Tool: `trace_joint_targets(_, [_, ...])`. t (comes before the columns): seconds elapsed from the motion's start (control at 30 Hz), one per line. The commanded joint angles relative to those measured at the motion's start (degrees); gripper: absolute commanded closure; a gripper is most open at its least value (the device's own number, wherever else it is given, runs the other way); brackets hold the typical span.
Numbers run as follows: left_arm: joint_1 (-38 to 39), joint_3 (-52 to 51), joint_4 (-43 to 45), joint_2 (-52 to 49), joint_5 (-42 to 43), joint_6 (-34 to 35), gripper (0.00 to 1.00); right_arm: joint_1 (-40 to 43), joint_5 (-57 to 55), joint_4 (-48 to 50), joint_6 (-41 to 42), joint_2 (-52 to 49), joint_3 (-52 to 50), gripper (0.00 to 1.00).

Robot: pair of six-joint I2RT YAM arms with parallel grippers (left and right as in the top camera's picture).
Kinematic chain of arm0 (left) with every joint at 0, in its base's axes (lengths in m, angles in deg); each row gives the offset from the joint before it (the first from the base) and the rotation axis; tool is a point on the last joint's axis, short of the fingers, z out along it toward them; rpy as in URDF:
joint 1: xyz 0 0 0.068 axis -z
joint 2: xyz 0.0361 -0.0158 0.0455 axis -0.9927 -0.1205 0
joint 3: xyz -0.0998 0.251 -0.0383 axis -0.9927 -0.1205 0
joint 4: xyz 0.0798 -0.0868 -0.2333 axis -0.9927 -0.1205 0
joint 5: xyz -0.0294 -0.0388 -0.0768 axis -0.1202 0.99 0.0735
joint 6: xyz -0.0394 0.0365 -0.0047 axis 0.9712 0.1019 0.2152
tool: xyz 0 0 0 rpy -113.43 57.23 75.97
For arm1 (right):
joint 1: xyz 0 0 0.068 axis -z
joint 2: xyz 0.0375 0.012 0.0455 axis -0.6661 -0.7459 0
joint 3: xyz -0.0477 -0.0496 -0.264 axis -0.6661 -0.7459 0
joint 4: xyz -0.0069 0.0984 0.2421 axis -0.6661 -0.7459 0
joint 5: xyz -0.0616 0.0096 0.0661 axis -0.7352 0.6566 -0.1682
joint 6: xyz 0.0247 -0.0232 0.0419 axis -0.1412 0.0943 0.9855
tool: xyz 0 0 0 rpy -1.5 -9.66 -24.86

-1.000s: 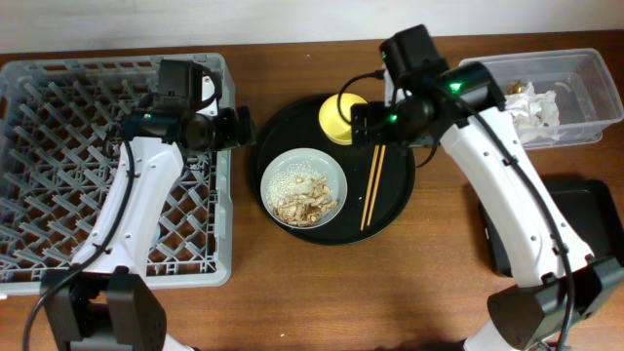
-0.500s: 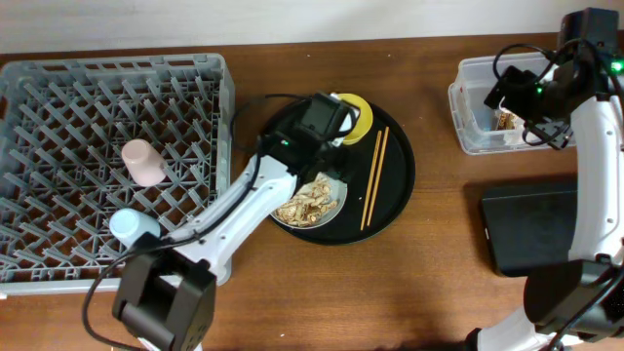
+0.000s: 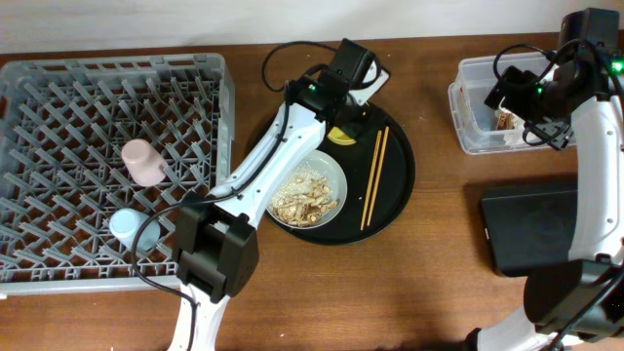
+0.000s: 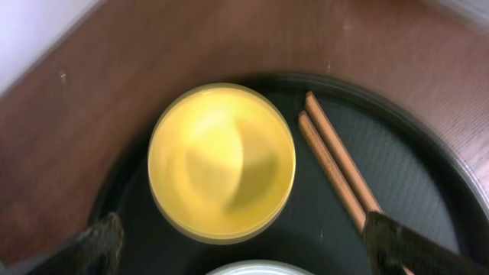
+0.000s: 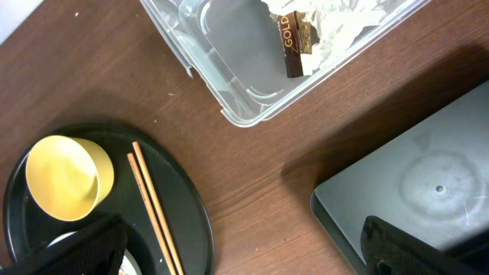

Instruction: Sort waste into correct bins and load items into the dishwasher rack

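Note:
The small yellow bowl (image 4: 221, 162) stands empty at the back of the round black tray (image 3: 395, 200). My left gripper (image 4: 248, 256) hovers open over it, one finger on each side and not touching. The wooden chopsticks (image 3: 374, 177) lie to the bowl's right, and the grey-green dish (image 3: 307, 190) of rice and brown scraps sits in front. The pink cup (image 3: 144, 161) and light blue cup (image 3: 127, 226) are in the dishwasher rack (image 3: 222, 146). My right gripper (image 5: 244, 252) hangs open and empty over bare table near the clear tub (image 5: 252, 72), which holds the brown wrapper (image 5: 296, 42) and the white napkin (image 5: 336, 23).
The shallow black rectangular tray (image 3: 531, 229) lies at the right, in front of the clear tub. The rack fills the left third of the table. Cables run from the left arm across the tray's back edge.
My left arm has swung from the rack to the round tray and now reaches further back, over the yellow bowl. My right arm went from the tray to the clear tub, then held still.

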State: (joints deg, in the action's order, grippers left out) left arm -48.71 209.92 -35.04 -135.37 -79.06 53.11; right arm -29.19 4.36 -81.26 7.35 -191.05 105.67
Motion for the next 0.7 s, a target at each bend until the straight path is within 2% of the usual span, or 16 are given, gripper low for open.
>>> trace_joint_targets(0.0, [-0.13,1.51,3.72,-3.67,6.38,1.77,0.02,0.20,-0.28,-0.02,0.48,0.07,0.17,0.01])
trace_joint_targets(0.1, [0.04,1.51,6.36,-7.80,8.20,1.75,0.11,0.20,-0.28,-0.02,0.48,0.07,0.17,0.02])
trace_joint_targets(0.13, [0.02,1.51,7.10,-8.79,8.20,1.75,0.11,0.20,-0.28,-0.02,0.48,0.07,0.17,0.01])
trace_joint_targets(0.17, [0.15,1.51,7.65,-10.23,8.20,1.75,0.16,0.20,-0.28,-0.02,0.48,0.07,0.17,0.02])
trace_joint_targets(0.3, [1.29,1.53,7.65,-13.22,8.17,1.27,0.17,0.20,-0.28,-0.02,0.48,0.07,0.17,0.02])
trace_joint_targets(0.4, [1.53,1.53,7.96,-13.86,6.49,1.33,0.32,0.20,-0.28,-0.02,0.48,0.07,0.17,0.02])
trace_joint_targets(0.43, [1.53,1.51,7.96,-13.86,5.05,1.33,0.43,0.20,-0.28,-0.02,0.48,0.07,0.17,0.02])
trace_joint_targets(0.5, [1.60,1.51,7.89,-13.86,4.09,1.33,0.47,0.20,-0.28,-0.02,0.48,0.07,0.17,0.02])
trace_joint_targets(0.53, [1.57,1.51,7.87,-13.86,4.09,1.33,0.55,0.20,-0.28,-0.02,0.48,0.07,0.17,0.02])
trace_joint_targets(0.67, [1.46,1.51,7.48,-14.82,4.04,1.33,0.57,0.20,-0.28,-0.02,0.48,0.07,0.17,0.02])
